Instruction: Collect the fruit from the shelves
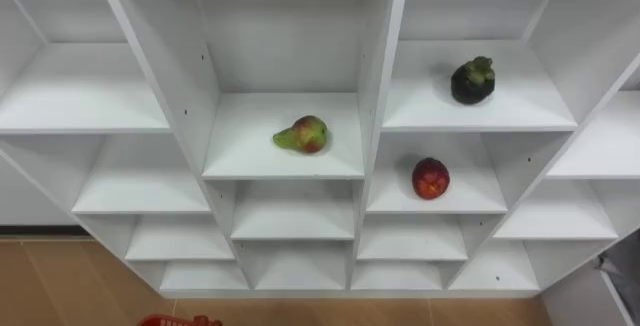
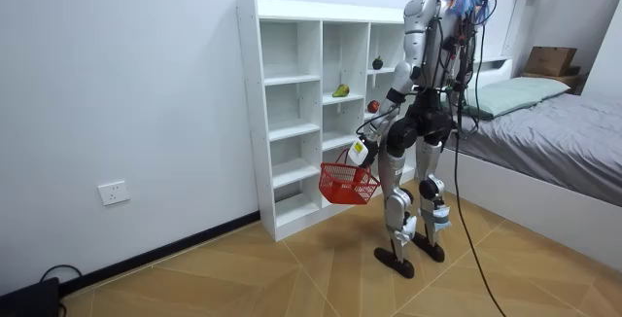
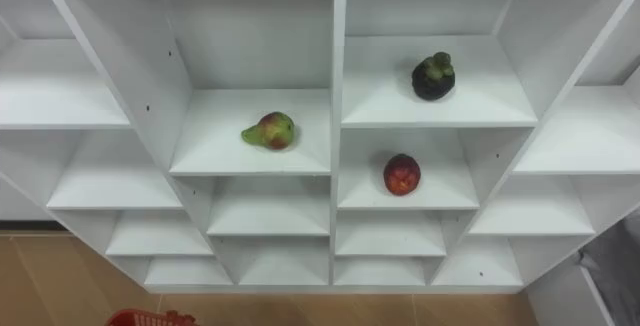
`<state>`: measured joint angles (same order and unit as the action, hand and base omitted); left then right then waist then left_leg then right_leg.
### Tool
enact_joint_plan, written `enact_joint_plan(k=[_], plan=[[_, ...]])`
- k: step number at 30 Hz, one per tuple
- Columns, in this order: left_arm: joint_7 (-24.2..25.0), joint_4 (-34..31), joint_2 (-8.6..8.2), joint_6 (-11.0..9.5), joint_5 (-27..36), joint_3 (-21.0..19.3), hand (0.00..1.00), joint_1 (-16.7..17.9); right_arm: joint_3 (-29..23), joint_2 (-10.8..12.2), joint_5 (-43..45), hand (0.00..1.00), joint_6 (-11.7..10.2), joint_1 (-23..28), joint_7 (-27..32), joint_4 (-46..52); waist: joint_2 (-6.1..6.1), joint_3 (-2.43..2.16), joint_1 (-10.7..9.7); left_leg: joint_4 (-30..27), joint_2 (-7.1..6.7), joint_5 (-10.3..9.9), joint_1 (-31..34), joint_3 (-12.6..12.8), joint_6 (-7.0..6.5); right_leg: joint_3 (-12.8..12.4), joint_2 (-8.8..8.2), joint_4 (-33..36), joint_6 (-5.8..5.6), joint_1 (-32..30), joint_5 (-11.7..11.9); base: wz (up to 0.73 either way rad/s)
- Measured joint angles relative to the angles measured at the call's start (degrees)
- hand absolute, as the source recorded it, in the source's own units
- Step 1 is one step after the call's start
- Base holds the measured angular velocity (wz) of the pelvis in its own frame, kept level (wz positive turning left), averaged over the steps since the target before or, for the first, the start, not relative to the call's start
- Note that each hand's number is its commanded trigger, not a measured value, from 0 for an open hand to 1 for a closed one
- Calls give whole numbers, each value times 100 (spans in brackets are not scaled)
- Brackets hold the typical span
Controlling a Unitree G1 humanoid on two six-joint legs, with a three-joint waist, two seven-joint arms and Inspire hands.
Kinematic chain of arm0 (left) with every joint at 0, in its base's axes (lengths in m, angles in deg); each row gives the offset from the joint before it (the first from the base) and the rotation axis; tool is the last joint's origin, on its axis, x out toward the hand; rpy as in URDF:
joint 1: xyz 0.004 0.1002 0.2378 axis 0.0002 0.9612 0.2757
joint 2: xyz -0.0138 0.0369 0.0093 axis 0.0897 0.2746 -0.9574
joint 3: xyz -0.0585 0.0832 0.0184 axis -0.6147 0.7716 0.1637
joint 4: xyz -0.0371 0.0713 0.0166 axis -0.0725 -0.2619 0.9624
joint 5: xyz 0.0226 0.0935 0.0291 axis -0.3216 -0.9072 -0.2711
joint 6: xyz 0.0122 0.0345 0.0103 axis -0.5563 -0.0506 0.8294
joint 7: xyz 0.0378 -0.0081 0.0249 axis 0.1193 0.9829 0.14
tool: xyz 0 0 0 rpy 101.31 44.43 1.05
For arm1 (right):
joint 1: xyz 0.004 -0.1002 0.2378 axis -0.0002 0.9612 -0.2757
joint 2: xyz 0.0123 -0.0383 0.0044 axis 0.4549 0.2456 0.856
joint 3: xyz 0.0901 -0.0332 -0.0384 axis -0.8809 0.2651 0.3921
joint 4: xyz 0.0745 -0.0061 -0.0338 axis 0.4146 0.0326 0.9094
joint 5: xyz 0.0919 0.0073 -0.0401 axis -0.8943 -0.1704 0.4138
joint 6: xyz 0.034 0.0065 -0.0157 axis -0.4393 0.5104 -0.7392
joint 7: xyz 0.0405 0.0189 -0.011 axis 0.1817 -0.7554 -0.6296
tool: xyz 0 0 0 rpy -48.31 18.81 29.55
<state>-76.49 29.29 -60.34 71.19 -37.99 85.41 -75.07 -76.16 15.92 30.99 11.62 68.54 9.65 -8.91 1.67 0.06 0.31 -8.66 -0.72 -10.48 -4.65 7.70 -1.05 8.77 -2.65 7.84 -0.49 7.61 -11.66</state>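
Fruit sits in three closet point(image 1: 385, 76) compartments: green-red pear point(image 1: 302, 134) on a middle-column shelf; dark fruit point(image 1: 473, 80) with green cap on a higher shelf one column right; red fruit point(image 1: 431, 178) directly below it. Robot stands facing closet. Left hand point(image 2: 361, 151) clamped on handle of red basket point(image 2: 348, 183), hanging by its thigh.
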Motion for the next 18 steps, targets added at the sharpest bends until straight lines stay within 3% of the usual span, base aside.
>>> enact_joint_plan(k=[18], plan=[[-100, -4, 1, -77, 4, -4, 100, 15, 0, 24, 0, 0, 0, 4, -12, 1, 76, 8, 2, -4, -1, 0, -15, -2, 0, 9, -3, -11, -1, 20, 0, 0]])
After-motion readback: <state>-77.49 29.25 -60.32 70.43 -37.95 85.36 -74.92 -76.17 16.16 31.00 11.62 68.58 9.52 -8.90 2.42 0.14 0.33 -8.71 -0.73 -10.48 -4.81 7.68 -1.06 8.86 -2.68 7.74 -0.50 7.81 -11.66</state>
